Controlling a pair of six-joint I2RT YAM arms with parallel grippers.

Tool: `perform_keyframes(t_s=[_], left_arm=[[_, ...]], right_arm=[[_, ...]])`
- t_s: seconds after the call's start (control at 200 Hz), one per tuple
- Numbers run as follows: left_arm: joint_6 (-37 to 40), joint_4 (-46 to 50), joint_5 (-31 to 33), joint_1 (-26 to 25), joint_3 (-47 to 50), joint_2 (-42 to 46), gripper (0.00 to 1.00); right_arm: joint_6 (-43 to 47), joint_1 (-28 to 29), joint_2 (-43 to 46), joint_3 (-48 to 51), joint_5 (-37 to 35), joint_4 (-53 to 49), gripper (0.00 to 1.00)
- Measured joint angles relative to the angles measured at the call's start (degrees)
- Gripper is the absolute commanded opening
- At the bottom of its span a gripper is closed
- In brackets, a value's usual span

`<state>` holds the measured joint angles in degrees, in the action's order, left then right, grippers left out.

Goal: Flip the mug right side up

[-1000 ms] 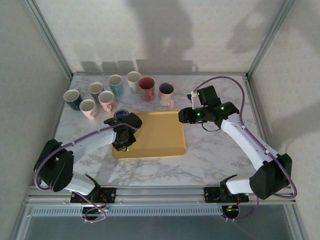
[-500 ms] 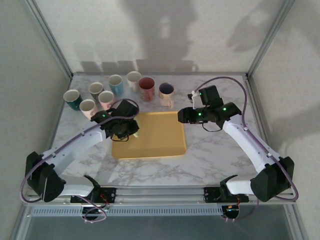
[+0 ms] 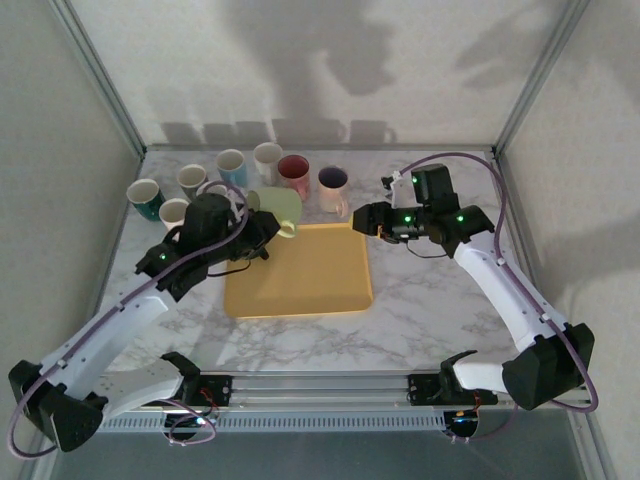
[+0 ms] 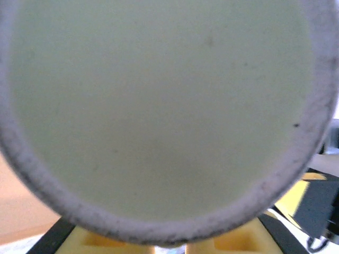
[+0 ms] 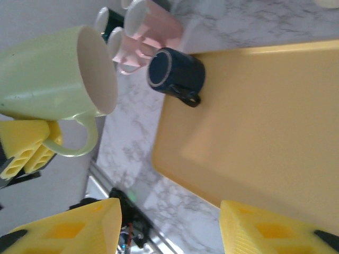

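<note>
Since the green mug point(image 3: 280, 210) lies sideways in the left gripper point(image 3: 260, 228), I'd call the job roughly half done.

Top view: left jaws are clamped on the mug, which is up in the air. Its mouth points away from the jaws toward the right gripper point(image 3: 366, 219), well apart across the far edge of the tray point(image 3: 300, 285). The row of other mugs point(image 3: 232, 165) stands just behind the left jaws. I can't read the right jaws' state from up here.

Left wrist view: the mug's flat bottom point(image 4: 169, 116), with its rough ring, sits right in front of the jaws. Two yellow fingertips point(image 4: 95, 239) poke out under it. So the base faces back into the gripper.

Right wrist view: right jaws are spread wide, yellow fingers point(image 5: 69, 230) far apart with nothing between them. Ahead of them is the mug point(image 5: 42, 79) on its side with the white inside visible. The left gripper's yellow tips touch it right beside the handle. A navy mug point(image 5: 177, 74) sits at the tray corner, with pink mugs point(image 5: 153, 26) beyond it. I can't tell which way up the navy one is.

Left to do, my read: pass the mug to the right gripper in the air, release it from the left, then set it down mouth up. It isn't set down yet.
</note>
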<state>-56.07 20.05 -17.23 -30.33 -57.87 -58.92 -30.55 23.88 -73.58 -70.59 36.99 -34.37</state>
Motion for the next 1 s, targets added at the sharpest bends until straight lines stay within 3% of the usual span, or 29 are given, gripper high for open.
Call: perform_keyframes(t_s=[0.35, 0.581, 0.846, 1.001], left_arm=[[-3.3, -26.0, -5.8, 1.6, 13.8, 6.1, 0.00], [-5.8, -41.9, -9.0, 1.8, 18.4, 6.9, 0.00], [-7.2, -51.2, -12.0, 1.8, 18.9, 6.0, 0.00], [-7.2, -53.0, -12.8, 1.8, 19.1, 5.2, 0.00]], right_arm=[[-13.9, -0.1, 0.1, 3.2, 9.5, 15.8, 0.54], [-25.0, -0.1, 0.1, 8.1, 14.8, 31.4, 0.58], [-37.5, 0.1, -0.4, 11.3, 17.3, 48.3, 0.59], [-41.1, 1.8, -1.3, 11.3, 17.6, 54.3, 0.49]])
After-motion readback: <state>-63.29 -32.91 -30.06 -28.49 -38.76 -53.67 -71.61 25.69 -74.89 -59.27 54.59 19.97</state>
